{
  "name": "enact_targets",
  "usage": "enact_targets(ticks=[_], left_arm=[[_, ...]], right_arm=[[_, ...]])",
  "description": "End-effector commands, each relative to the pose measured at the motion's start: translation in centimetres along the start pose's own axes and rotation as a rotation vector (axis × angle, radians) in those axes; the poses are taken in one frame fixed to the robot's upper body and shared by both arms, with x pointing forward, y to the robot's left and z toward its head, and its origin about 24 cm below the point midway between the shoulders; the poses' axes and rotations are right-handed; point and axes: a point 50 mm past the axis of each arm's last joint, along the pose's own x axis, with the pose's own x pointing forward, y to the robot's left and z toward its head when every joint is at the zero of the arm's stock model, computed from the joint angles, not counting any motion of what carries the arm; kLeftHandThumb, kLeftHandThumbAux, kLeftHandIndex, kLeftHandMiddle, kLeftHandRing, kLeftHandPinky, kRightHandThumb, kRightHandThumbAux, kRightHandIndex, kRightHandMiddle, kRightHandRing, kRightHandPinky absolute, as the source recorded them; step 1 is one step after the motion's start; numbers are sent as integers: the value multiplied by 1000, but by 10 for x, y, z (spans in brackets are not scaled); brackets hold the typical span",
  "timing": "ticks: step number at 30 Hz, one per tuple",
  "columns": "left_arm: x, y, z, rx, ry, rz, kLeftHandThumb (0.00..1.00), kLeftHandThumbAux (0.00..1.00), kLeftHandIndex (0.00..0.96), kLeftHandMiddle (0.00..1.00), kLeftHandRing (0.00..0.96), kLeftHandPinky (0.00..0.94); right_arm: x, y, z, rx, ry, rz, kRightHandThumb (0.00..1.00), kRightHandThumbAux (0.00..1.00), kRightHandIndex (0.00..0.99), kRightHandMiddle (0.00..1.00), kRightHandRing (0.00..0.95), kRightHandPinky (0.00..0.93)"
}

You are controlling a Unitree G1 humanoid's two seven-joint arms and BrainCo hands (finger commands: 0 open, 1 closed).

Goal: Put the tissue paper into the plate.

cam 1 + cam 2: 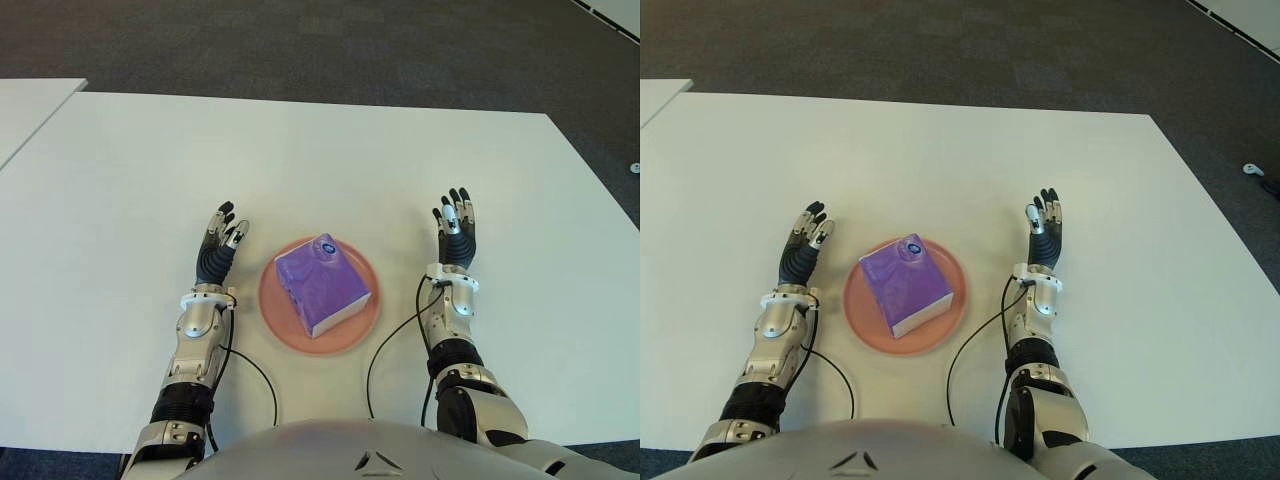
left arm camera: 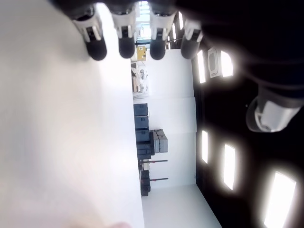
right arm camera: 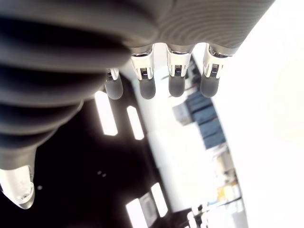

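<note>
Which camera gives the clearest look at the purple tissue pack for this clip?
Either eye view: the tissue pack lies whole and unblocked on the pink plate, between the open left hand and the open right hand. The right eye view shows the same. Both wrist views show only their own fingers and the room, no pack.

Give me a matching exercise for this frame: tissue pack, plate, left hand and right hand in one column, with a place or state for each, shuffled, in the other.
1. tissue pack
2. plate
3. left hand
4. right hand

a. open, on the plate's right
b. pink, on the white table
c. purple, lying in the plate
d. open, on the plate's left

Pairs: 1-c, 2-b, 3-d, 4-a
</note>
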Motion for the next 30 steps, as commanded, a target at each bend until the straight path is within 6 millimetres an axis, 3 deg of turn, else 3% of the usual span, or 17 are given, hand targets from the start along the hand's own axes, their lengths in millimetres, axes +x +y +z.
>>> enact_targets(ticks=[1, 5, 10, 17, 30], left_arm=[[-10, 1, -16, 2, 94, -1, 0, 396, 0, 0, 0, 0], [-9, 0, -16, 0, 90, -9, 0, 392, 0, 0, 0, 0], [-9, 0, -16, -3, 92, -13, 0, 388, 0, 0, 0, 0], [-8, -1, -17, -5, 95, -11, 0, 393, 0, 0, 0, 0], [-11, -2, -14, 9, 83, -23, 0, 378, 0, 0, 0, 0]], right_arm=[[-21, -2, -23, -21, 129, -20, 0, 558, 0, 0, 0, 0], [-31, 11, -28, -50, 169, 16, 0, 554, 0, 0, 0, 0], [-46, 13, -40, -98, 260, 43, 0, 545, 0, 0, 0, 0], [-37, 24, -63, -164, 427, 110, 0, 543, 0, 0, 0, 0], [-37, 22, -55, -232, 408, 251, 0, 555, 0, 0, 0, 0]])
